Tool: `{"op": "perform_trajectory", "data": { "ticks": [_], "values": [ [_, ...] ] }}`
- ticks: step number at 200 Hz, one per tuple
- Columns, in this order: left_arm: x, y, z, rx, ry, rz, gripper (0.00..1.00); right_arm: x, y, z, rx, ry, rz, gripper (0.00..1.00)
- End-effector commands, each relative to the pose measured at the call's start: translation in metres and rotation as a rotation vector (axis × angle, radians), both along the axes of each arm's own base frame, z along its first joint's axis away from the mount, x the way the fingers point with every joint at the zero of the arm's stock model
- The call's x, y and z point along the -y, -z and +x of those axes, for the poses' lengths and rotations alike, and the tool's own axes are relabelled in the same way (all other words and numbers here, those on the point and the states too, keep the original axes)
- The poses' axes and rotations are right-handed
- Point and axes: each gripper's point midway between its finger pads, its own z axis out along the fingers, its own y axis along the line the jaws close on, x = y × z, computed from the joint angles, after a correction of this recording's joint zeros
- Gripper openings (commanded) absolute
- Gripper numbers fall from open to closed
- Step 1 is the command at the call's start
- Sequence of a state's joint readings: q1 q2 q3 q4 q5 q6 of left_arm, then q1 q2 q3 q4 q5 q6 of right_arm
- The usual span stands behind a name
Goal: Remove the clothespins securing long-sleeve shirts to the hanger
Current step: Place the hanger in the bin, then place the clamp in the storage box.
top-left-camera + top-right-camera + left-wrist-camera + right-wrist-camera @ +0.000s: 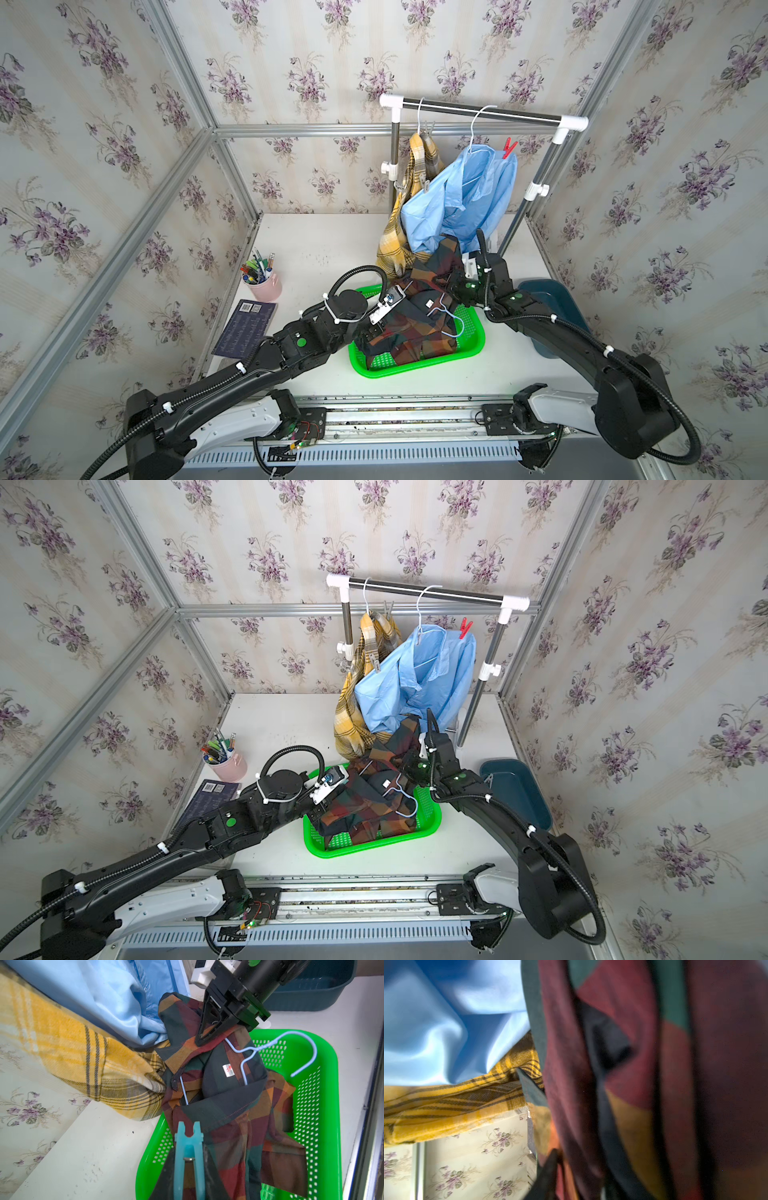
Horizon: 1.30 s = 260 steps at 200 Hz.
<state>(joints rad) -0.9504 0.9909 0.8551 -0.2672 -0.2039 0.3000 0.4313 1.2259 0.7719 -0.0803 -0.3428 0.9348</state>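
Observation:
The dark check long-sleeve shirt [415, 324] [228, 1105] lies on its pale blue wire hanger [301, 1043] in a green basket [469, 349]. My left gripper [188, 1147] is shut on a pale blue clothespin [188, 1165] at that shirt's edge. My right gripper [446, 282] [218, 1036] presses into the shirt's collar; one finger [548, 1167] shows and the jaws stand open. The yellow plaid shirt [395, 237] and light blue shirt [457, 199] hang on the rack [478, 110]. A red clothespin [508, 148] is on the blue shirt, a grey one [424, 183] on the plaid.
A dark blue bin [552, 307] sits right of the basket, with a clothespin [490, 778] in it. A pink cup of pens [264, 282] and a dark booklet [245, 328] stand at the left. The hanging shirts reach down to the basket's far side.

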Motion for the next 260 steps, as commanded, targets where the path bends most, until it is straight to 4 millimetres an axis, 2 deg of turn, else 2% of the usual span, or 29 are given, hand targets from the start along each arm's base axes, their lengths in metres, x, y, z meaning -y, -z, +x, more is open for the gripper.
{"op": "perform_trajectory", "data": {
  "ticks": [1,13,26,53,72,93,120,136,148,173,206,260],
  "values": [
    [0.013,-0.015,0.003,-0.007,0.009,-0.093,0.09,0.026,0.001,-0.001,0.032,0.051,-0.157,0.73],
    [0.016,-0.018,0.004,-0.008,0.012,-0.109,0.1,0.036,0.0,-0.001,0.032,0.067,-0.218,0.83],
    [0.02,-0.021,0.006,-0.012,0.015,-0.128,0.1,0.047,0.0,-0.002,0.029,0.08,-0.279,0.86],
    [0.025,-0.027,0.009,-0.023,0.024,-0.181,0.1,0.072,-0.004,-0.003,0.036,0.116,-0.439,0.87],
    [0.03,-0.031,0.009,-0.031,0.041,-0.214,0.11,0.077,-0.028,-0.001,0.1,0.109,-0.477,0.82],
    [0.037,-0.034,0.014,-0.036,0.057,-0.257,0.11,0.053,-0.067,-0.001,0.212,0.005,-0.387,0.79],
    [0.047,-0.037,0.022,-0.05,0.059,-0.31,0.11,-0.005,-0.109,-0.012,0.288,-0.229,-0.104,0.8],
    [0.05,-0.04,0.026,-0.049,0.055,-0.344,0.11,-0.033,-0.125,-0.025,0.294,-0.353,0.095,0.81],
    [0.051,-0.044,0.029,-0.041,0.046,-0.372,0.11,-0.044,-0.126,-0.031,0.267,-0.403,0.188,0.8],
    [0.051,-0.049,0.034,-0.029,0.029,-0.417,0.11,-0.053,-0.117,-0.04,0.221,-0.457,0.273,0.78],
    [0.053,-0.051,0.039,-0.02,0.021,-0.434,0.11,-0.065,-0.126,-0.054,0.209,-0.519,0.402,0.74],
    [0.061,-0.048,0.042,-0.034,0.031,-0.454,0.11,-0.072,-0.133,-0.06,0.205,-0.538,0.503,0.66]
  ]
}}
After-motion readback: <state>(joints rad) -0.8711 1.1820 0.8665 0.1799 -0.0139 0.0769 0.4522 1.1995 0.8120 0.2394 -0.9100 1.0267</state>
